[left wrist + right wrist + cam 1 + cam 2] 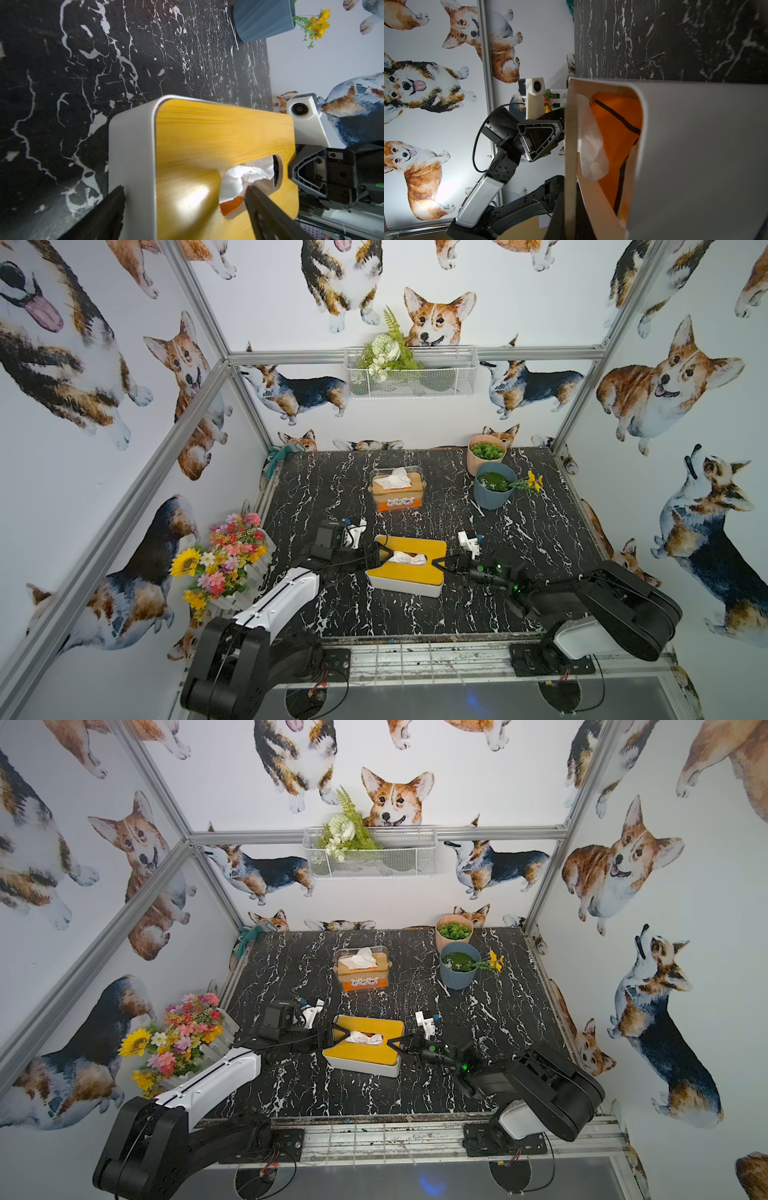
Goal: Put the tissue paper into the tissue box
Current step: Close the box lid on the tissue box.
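Toward 6 o'clock on the black marbled desk (415, 614) stands the white tissue box (399, 590) with its wooden lid (415, 544). The left claw (185, 189) comes in at the box's 9 o'clock end, jaws spread wide and holding nothing. One fingertip (250, 190) touches the crumpled tissue paper (409, 558) lying in the lid's slot, and its partner hangs outside the box's short wall. At the 3 o'clock end the right claw (435, 564) is pinched tight on the lid's edge. The right wrist view shows that end standing apart from the box's rim, with the tissue hanging under the lid beside an orange pack (616, 128) inside. At 9 o'clock a bunch of colourful flowers (224, 556) stands at the desk's edge. Toward 12 o'clock sits a second tissue box (397, 493). At 1 o'clock is a blue pot (490, 497), with a pink pot (473, 466) just behind it. A wire basket (436, 381) hangs on the back wall.
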Controlling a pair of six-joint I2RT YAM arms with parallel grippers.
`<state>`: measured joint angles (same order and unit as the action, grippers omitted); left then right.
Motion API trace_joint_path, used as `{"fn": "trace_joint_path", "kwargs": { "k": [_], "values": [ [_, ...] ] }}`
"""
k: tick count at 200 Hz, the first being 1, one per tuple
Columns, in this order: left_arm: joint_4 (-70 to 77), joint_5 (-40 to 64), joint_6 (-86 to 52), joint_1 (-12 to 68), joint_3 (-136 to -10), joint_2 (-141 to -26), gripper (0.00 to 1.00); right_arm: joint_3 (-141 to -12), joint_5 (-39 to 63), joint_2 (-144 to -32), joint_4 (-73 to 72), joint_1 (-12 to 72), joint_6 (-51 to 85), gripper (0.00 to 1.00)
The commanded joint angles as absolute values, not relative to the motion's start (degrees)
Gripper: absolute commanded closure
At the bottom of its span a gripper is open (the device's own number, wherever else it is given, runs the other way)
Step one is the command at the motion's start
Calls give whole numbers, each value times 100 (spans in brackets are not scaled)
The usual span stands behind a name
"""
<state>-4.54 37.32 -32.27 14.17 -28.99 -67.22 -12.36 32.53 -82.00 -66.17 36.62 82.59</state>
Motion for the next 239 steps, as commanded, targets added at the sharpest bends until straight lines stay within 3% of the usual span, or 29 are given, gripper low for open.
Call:
{"fn": "trace_joint_path", "kwargs": {
  "k": [1, 106, 239],
  "values": [
    [-283, 3993, -3235, 1454, -2909, -6772, 10, -1277, 3349, -8277, -7143, 3674, 8275, 100],
    [-776, 3469, -2903, 1761, -3143, -6911, 23, -1059, 3393, -8724, -7556, 3674, 8386, 100],
    [-1187, 2924, -2694, 1963, -3339, -7022, 52, -870, 3568, -10161, -9420, 3744, 9114, 99]
  ]
}}
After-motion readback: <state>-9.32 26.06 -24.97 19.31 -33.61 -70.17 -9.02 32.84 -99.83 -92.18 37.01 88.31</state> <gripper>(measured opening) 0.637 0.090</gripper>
